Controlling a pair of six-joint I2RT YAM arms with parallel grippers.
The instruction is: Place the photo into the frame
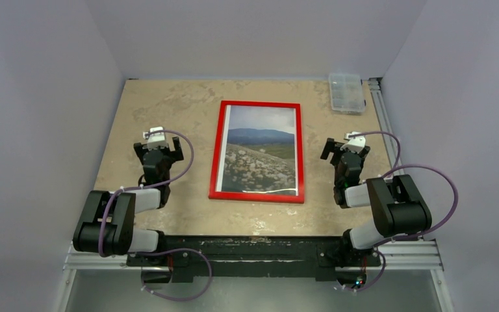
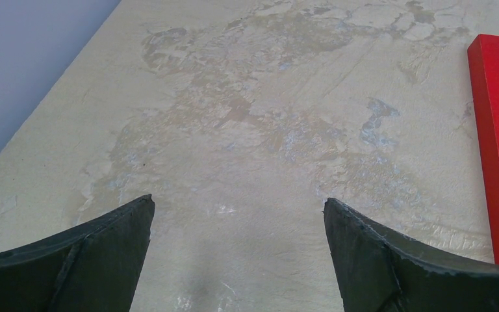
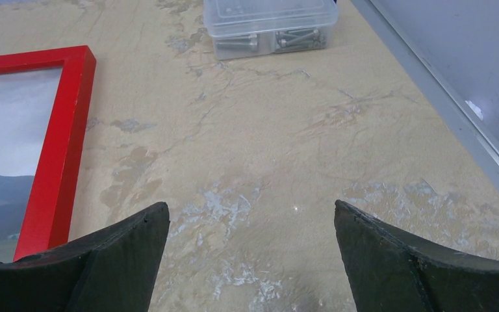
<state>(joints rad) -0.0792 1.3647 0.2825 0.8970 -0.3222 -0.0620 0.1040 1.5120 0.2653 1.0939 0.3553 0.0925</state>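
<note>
Top external view looks down on a beige, marbled stone-pattern desk (image 1: 169,104) inside a grey-walled booth, with two black robot arms bolted at its 6 o'clock edge.

At the centre of the desk lies the thin rectangular picture frame with a bright red front (image 1: 217,151), face up, long sides running from 12 to 6 o'clock. Inside its red border sits the rectangular paper photo of a landscape (image 1: 260,153): blue-grey sky, dark hills, pale rocky ground. It fills the opening evenly, so the photo appears seated and the task looks finished.

The left gripper (image 1: 160,148) hangs at 9 o'clock from the frame and the right gripper (image 1: 345,146) at 3 o'clock. Each has its fingers spread wide apart, holds nothing, and stands apart from the red edge. This symmetrical placing probably keeps both arms from disturbing the frame.

A small clear plastic box (image 1: 347,92) of metal bolts rests at the 1 o'clock corner, well away from the frame.

No brand, label or readable writing shows anywhere.
</note>
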